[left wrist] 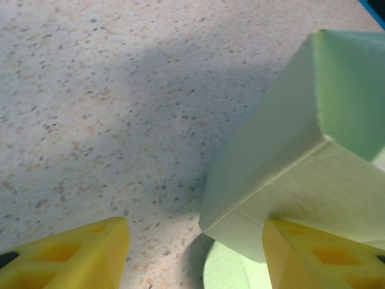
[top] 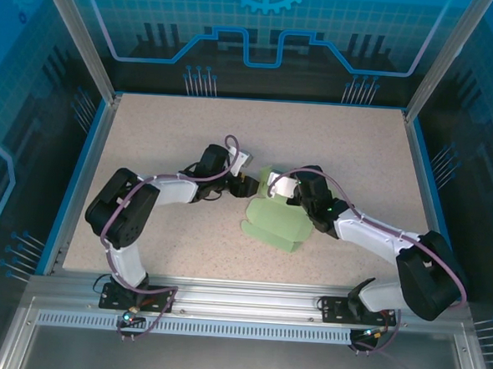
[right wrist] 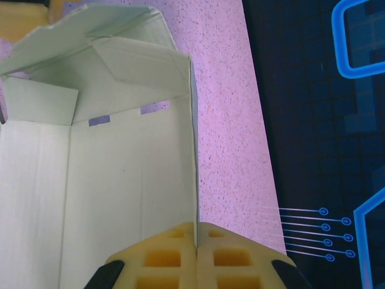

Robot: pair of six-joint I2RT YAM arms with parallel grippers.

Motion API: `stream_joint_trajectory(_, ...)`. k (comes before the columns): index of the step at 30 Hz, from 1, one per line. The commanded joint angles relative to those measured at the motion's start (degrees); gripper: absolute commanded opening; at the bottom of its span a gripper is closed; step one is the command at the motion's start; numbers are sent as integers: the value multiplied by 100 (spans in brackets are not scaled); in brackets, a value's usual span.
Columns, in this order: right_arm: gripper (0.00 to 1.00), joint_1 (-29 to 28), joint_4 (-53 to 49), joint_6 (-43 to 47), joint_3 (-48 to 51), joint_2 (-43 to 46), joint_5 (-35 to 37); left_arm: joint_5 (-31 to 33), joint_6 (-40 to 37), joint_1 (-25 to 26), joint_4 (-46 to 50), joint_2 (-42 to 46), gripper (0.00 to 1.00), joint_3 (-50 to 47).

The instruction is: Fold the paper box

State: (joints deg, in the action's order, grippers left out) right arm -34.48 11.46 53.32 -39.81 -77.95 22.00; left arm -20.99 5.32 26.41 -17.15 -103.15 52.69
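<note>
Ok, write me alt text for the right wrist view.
The yellow-fingered right gripper is shut on one wall edge of a partly folded pale mint-green paper box, its inside and loose flaps facing the camera. Speckled table lies beside it, a dark blue-patterned backdrop beyond.

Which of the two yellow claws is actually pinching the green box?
The right gripper: its jaws are shut on a wall of the paper box. The left gripper stands open, fingers wide apart.
</note>
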Motion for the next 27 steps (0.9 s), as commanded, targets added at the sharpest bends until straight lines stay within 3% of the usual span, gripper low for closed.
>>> stream_joint_trajectory(1, 5, 72, 32, -216, 71, 129, -160, -451, -219, 57, -481, -103, 62, -109)
stream_joint_trajectory(14, 5, 139, 119, -107, 268, 35, -214, -948, -353, 84, -1046, -555, 60, -32)
stream_joint_trajectory(27, 5, 284, 308, 476, 456, -122, -318, -1029, -767, 83, -1150, -627, 62, -58)
